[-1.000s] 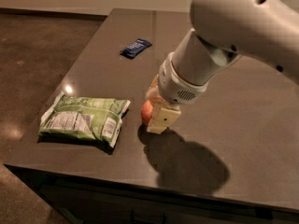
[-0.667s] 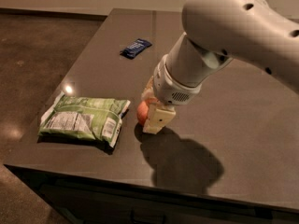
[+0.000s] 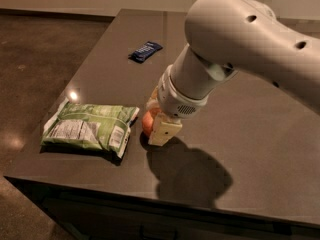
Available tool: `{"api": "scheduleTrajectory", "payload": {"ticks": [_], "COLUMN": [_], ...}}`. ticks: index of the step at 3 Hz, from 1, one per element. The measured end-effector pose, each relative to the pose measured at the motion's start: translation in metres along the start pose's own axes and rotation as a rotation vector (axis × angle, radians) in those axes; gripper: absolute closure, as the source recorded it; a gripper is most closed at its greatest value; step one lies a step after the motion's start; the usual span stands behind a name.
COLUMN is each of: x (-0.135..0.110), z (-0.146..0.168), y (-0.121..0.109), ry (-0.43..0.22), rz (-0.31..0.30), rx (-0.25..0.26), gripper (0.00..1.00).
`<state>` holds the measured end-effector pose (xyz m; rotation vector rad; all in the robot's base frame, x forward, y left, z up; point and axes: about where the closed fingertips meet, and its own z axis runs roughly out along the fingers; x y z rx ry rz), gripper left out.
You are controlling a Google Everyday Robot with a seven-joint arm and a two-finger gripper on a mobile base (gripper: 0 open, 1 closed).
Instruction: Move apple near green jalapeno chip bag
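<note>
Gripper (image 3: pixel 161 127) releasing the apple (image 3: pixel 147 123) by the worktop's (image 3: pixel 245 109) front edge might shove the adjacent green jalapeno chip bag (image 3: pixel 90 127) off the left edge.

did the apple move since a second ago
Yes. The apple, being released by the pincer low over the table, has shifted closer to the green jalapeno chip bag, which lies where it was.

Bulky off-white arm (image 3: pixel 240 39), ribbed wrist (image 3: pixel 182 96), cream claw (image 3: pixel 159 129) at tabletop (image 3: pixel 260 134).
</note>
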<state>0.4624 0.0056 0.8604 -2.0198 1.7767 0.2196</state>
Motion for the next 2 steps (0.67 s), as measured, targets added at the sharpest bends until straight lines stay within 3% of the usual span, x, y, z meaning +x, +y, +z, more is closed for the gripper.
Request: {"api": "scheduleTrajectory", "payload": {"ticks": [1,2], "x": [-0.0021,-0.0021], "z": [-0.0018,-0.0018], "y": [0.0006,0.0006], "ry": [0.001,0.001], "rz": [-0.004,-0.004], "rx": [0.003,0.003], "gripper": [0.00,0.00]}}
